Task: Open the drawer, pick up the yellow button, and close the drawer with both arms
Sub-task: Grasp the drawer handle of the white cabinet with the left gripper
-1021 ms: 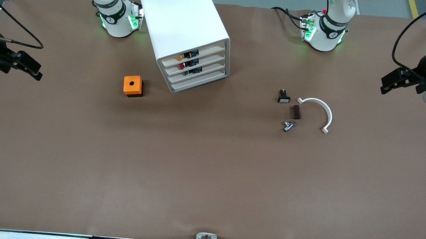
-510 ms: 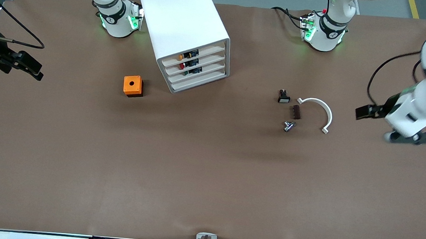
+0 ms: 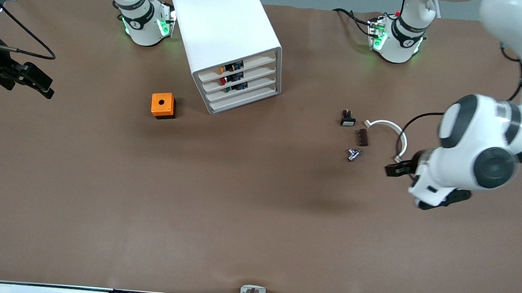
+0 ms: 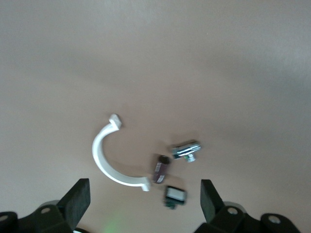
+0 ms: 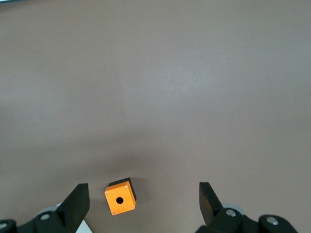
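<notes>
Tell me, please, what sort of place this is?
Probably a robotics lab bench: two arms bolted to a paper-covered table, a white cabinet of push-buttons, and loose parts such as a white clamp.

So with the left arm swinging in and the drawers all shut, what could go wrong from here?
Three risks stand out. The left claw, open, hangs over the table by the white curved plastic clip and small loose parts; it might sweep them. The four shallow white drawers look alike, so the topmost white tray drawer could be missed. The orange-yellow-capped push-button sits just above a red-capped button, an easy mix-up. The right claw waits, open.
</notes>
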Robot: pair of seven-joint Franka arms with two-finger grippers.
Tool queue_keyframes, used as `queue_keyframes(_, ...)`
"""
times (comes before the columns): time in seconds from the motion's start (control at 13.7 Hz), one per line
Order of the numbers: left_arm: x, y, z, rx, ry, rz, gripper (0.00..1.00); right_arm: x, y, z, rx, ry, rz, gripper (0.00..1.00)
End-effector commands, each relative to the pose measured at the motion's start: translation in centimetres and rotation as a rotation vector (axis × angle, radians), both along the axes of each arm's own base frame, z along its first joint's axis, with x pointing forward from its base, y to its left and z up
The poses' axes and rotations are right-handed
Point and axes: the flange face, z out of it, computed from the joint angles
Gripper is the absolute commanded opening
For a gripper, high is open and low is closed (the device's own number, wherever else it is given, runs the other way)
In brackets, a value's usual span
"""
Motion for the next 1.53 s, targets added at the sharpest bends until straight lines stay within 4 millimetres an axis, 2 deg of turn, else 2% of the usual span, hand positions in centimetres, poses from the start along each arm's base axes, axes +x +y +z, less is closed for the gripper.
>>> queue_keyframes(0.0,0.1,-4.3,-2.1,-0.007,0.042,0.181,1.0,-0.3,0.4,0.4,-0.008,-0.005,-0.007,1.0)
queue_keyframes(0.22,-1.7,-9.9,-4.6,-0.016,0.127,0.353,1.0,-0.3,0.4,0.4,-0.009,-0.003,-0.006,1.0)
queue_keyframes(0.36,-3.4,-13.9,-5.1,0.032,0.179,0.536,1.0,-0.3,0.4,0.4,-0.009,-0.003,-0.006,1.0)
queue_keyframes(0.58,-5.6,-18.3,-6.6,0.116,0.305,0.82,1.0,-0.3,0.3,0.4,-0.008,-0.003,-0.007,1.0)
queue_keyframes(0.8,-6.9,-20.8,-7.2,0.133,0.474,1.007,0.99,-0.3,0.1,0.5,-0.008,-0.008,-0.009,1.0)
queue_keyframes(0.88,-7.3,-21.3,-7.5,0.142,0.534,1.044,0.96,-0.3,-0.1,0.4,-0.008,-0.005,-0.003,1.0)
queue_keyframes(0.95,-8.2,-22.1,-8.2,0.191,0.617,1.08,0.95,-0.3,-0.1,0.4,-0.008,-0.004,-0.001,1.0)
queue_keyframes(1.17,-9.1,-24.1,-9.1,0.287,0.817,1.251,0.95,-0.1,0.2,0.3,-0.008,-0.011,0.005,1.0)
queue_keyframes(1.46,-11.4,-27.5,-9.5,0.509,0.909,1.429,0.92,1.1,-0.2,-1.7,-0.012,0.023,-0.002,1.0)
